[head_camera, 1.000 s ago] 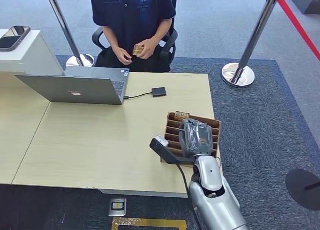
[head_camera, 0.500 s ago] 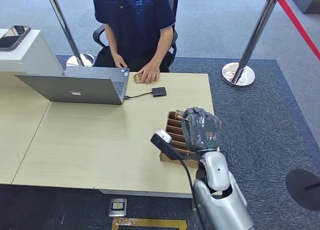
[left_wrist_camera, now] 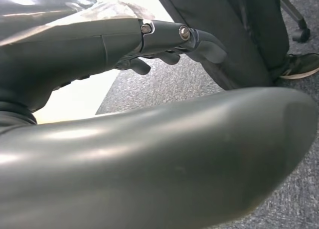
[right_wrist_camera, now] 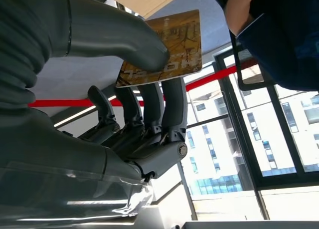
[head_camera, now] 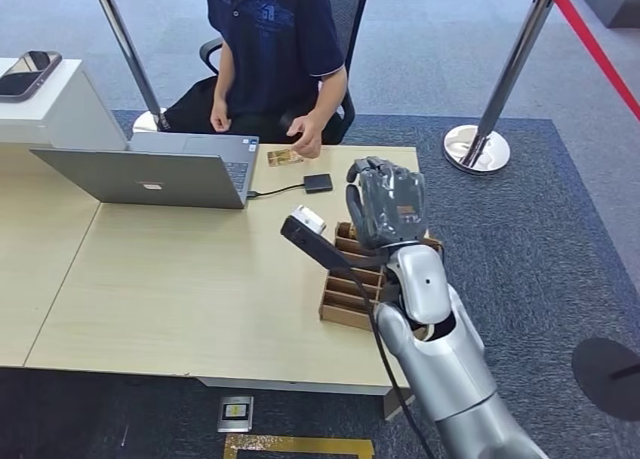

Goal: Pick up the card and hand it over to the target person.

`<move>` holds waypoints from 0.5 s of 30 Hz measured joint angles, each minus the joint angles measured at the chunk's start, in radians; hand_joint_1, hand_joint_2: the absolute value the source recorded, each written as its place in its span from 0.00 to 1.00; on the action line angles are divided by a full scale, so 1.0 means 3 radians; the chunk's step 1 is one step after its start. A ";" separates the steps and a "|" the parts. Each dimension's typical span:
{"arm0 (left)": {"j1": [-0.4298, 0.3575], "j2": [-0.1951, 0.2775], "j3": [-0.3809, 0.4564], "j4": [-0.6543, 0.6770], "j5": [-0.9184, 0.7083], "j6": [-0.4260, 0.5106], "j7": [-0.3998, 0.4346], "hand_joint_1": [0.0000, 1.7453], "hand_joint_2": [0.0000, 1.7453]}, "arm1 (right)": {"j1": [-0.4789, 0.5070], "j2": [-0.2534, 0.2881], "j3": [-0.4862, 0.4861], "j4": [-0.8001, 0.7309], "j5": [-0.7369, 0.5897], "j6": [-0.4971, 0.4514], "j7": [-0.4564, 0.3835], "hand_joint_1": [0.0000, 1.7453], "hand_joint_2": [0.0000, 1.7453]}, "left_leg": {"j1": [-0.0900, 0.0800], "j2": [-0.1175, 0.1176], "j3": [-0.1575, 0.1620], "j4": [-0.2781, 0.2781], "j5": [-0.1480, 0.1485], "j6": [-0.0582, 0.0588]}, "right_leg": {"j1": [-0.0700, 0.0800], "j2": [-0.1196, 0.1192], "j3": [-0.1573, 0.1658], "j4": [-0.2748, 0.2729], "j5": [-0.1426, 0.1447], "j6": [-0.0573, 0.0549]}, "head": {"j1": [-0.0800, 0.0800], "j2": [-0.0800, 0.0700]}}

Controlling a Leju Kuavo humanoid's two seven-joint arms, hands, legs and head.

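My right hand (head_camera: 389, 204) is raised above the far end of the brown slotted card box (head_camera: 343, 297), its back toward me. In the right wrist view a gold patterned card (right_wrist_camera: 177, 39) is pinched between the thick thumb (right_wrist_camera: 112, 34) and the dark fingers (right_wrist_camera: 165, 109). The person (head_camera: 275, 39) sits behind the table's far edge, one hand (head_camera: 308, 134) hovering by another gold card (head_camera: 283, 157) that lies on the table. My left hand (left_wrist_camera: 169, 44) hangs low beside dark trousers, fingers stretched out and holding nothing.
A grey laptop (head_camera: 151, 174) stands open at the far left of the wooden table (head_camera: 189, 279), with a black drive (head_camera: 318, 183) cabled to it. A phone (head_camera: 29, 71) lies on a white stand. Chrome barrier posts (head_camera: 475, 144) rise behind.
My right hand has lifted from the card box and moved up and toward the person. The person has laid a card on the table and shifted in the chair.
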 joint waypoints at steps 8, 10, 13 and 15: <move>-0.0006 0.0000 0.0001 0.0003 0.0021 0.0001 0.0009 0.00 0.00 | -0.0262 0.0180 -0.0039 0.0468 -0.0031 -0.0028 -0.0016 0.84 1.00 | 0.0000 -0.0007 0.0000 -0.0002 0.0002 0.0000 | 0.0001 -0.0008 0.0002 -0.0001 -0.0001 0.0000 | 0.0000 0.0000; -0.0006 -0.0001 0.0000 0.0003 0.0022 0.0001 -0.0003 0.00 0.00 | -0.0280 0.0196 -0.0049 0.0533 -0.0029 -0.0030 0.0000 0.83 1.00 | 0.0001 -0.0009 0.0000 -0.0002 0.0002 0.0000 | 0.0001 -0.0010 0.0003 -0.0001 -0.0001 0.0000 | 0.0000 0.0000; -0.0003 0.0001 -0.0014 0.0005 0.0007 -0.0007 -0.0017 0.00 0.00 | -0.0305 0.0197 -0.0070 0.0649 -0.0011 -0.0034 0.0054 0.83 1.00 | 0.0001 -0.0013 0.0000 -0.0001 0.0001 0.0000 | 0.0001 -0.0012 0.0005 -0.0002 -0.0003 0.0001 | 0.0000 0.0000; -0.0004 0.0001 -0.0016 0.0006 0.0002 -0.0010 -0.0016 0.00 0.00 | -0.0303 0.0190 -0.0082 0.0715 -0.0004 -0.0055 0.0062 0.82 1.00 | 0.0001 -0.0015 -0.0001 -0.0001 0.0001 0.0000 | 0.0002 -0.0015 0.0005 -0.0002 -0.0003 0.0001 | 0.0000 0.0000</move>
